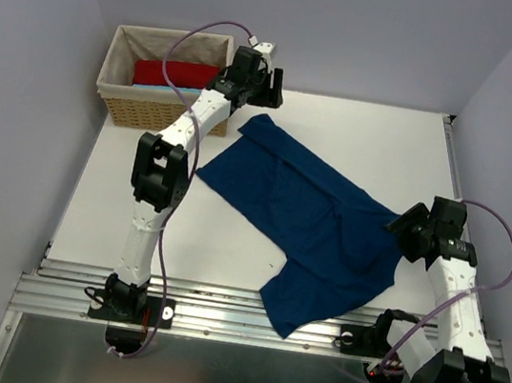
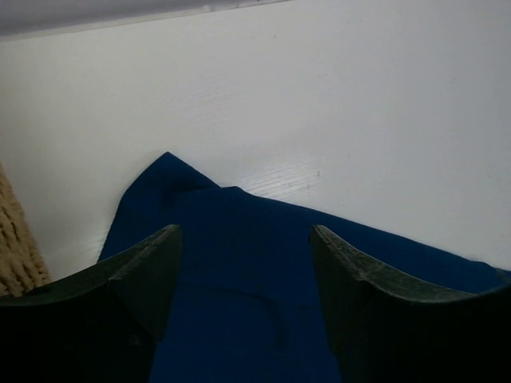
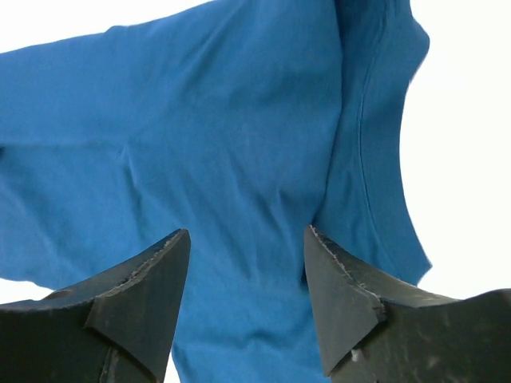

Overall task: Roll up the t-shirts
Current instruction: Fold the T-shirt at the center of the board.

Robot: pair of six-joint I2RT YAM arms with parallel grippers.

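Now, left fingers point(image 2: 136, 271) and right fingers point(image 3: 136, 279) both gape wide, gripping nothing, navy t-shirt point(image 1: 308, 228) spread beneath each pair. Danger: it lies skewed on the bench point(image 1: 388, 144), so rolling could wander crooked.

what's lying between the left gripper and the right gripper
The navy shirt, spread flat, fills that stretch: one corner by the left gripper, its other side by the right gripper. The top view shows it.

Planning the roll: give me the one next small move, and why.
Probably lower the left hand to pinch the navy t-shirt at its far corner: it and the right hand hang open, and the shirt lies creased, so it needs straightening.
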